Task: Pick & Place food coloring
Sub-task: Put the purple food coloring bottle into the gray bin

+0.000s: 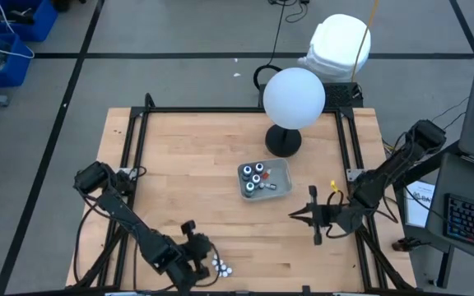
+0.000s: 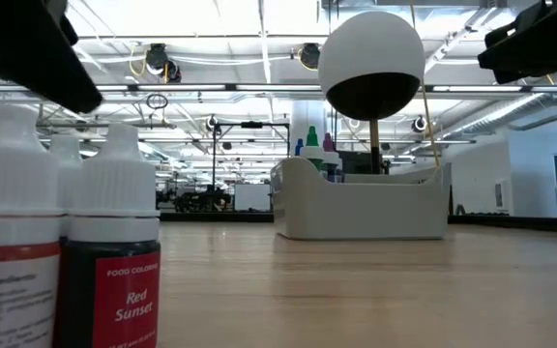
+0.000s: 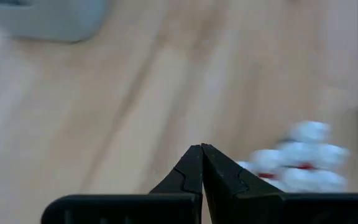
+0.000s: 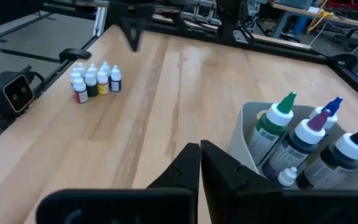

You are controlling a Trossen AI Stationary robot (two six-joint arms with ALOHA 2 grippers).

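Wooden desk (image 1: 196, 173), seen from above. A cluster of small white-capped food coloring bottles (image 1: 222, 267) stands at the desk's near edge, beside the left arm. From the right wrist view the same cluster (image 4: 94, 79) shows red, yellow and dark bodies, standing upright and close together. In the low view, one bottle up front (image 2: 112, 256) carries a red label reading "Red Sunset".

A grey tray (image 1: 285, 174) sits near the desk's middle, holding larger bottles (image 4: 303, 146) with green, purple, blue and black tips, upright inside it.

Left gripper (image 1: 194, 245) is low over the desk just beside the small bottle cluster, its fingers pressed together with nothing between them; the wrist view shows the tips meeting (image 3: 201, 149) and the bottles off to one side.

Right gripper (image 1: 311, 215) is over bare wood near the tray, fingers also pressed together and empty (image 4: 199, 147).

A white globe on a dark stand (image 1: 294, 99) stands behind the tray.
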